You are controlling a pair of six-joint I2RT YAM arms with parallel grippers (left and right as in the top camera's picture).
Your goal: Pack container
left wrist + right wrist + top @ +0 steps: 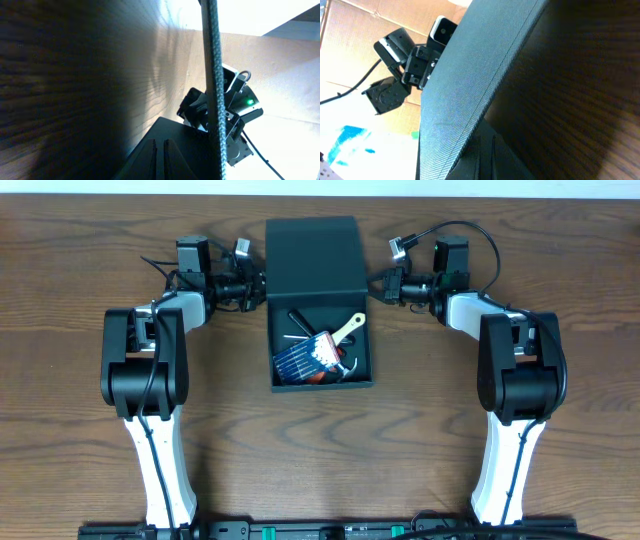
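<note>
The container (pixel 322 386) is a dark square box in the middle of the table, open. Its flap lid (pixel 313 255) stands tilted up at the far side. Inside lie a blue screwdriver case (pixel 303 358), a cream-handled brush (pixel 346 328) and a black tool (pixel 300 321). My left gripper (pixel 258 288) is shut with its fingertips against the lid's left edge; the left wrist view shows the fingers (pixel 160 143) together on the dark lid (pixel 187 150). My right gripper (pixel 380 285) is shut at the lid's right edge; its fingers (pixel 486 139) sit under the textured lid (pixel 465 80).
The wooden table (pixel 80 450) stretches to both sides and in front of the box. The right arm's wrist (pixel 235 105) shows beyond the lid in the left wrist view. The left arm's wrist (pixel 402 62) shows in the right wrist view.
</note>
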